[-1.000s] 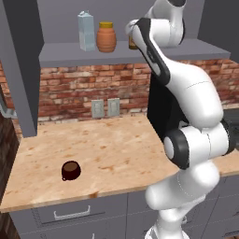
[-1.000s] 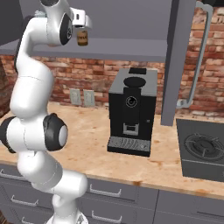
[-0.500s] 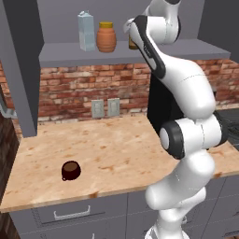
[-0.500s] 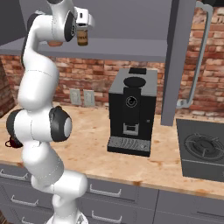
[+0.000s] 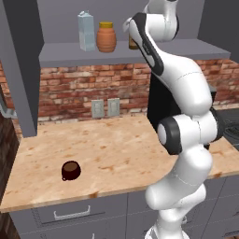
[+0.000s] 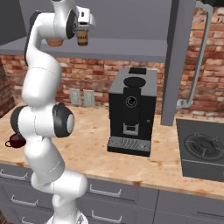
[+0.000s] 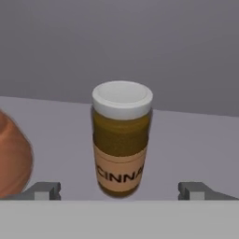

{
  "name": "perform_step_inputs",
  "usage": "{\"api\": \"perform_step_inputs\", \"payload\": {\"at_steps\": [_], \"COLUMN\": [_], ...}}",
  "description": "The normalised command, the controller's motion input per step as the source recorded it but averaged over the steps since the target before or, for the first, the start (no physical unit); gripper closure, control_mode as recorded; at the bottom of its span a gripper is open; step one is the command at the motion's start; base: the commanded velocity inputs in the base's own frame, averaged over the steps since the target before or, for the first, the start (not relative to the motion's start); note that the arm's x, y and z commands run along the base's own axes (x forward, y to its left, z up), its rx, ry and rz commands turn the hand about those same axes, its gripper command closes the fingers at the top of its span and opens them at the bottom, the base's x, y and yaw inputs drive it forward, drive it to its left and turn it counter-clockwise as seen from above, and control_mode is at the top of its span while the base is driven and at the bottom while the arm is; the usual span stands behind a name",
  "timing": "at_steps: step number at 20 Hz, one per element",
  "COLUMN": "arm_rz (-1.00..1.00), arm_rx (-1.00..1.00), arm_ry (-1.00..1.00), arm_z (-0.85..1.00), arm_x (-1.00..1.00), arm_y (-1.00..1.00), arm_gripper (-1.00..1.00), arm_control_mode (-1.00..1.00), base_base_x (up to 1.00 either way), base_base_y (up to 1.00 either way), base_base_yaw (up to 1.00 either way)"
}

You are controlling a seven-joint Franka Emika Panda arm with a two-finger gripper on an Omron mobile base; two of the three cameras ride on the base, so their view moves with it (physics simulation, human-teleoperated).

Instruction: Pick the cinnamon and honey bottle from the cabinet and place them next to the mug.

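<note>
Cinnamon (image 7: 121, 140) upright on the cabinet (image 7: 186, 140) shelf, centred just ahead of our wide, empty jaws | honey bottle (image 7: 13, 154) off to their left | we judge it light, rigid, smooth-walled | grip mid-body below the lid.

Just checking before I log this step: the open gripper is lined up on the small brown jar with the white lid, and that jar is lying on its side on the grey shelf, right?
Not quite. The small brown cinnamon jar with the white lid stands upright on the grey cabinet shelf, lid on top, as the hand view shows. The rest holds: the open gripper is lined up on it, one finger to each side.
</note>
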Motion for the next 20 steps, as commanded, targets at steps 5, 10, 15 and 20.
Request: {"api": "perform_step_inputs", "payload": {"at_steps": [5, 10, 15, 20], "arm_rz": [0.0, 0.0, 0.0, 0.0], "arm_rx": [0.0, 0.0, 0.0, 0.0], "arm_ry": [0.0, -0.01, 0.0, 0.0], "arm_z": [-0.06, -0.28, -0.05, 0.0], "arm_x": [0.12, 0.0, 0.07, 0.21], "arm_y": [0.0, 0.0, 0.0, 0.0], "arm_gripper": [-1.0, -1.0, -1.0, -1.0], "arm_control_mode": [-1.0, -1.0, -1.0, -1.0], "base_base_x": [0.0, 0.0, 0.0, 0.0], "base_base_y": [0.0, 0.0, 0.0, 0.0], "base_base_yaw": [0.0, 0.0, 0.0, 0.0]}}
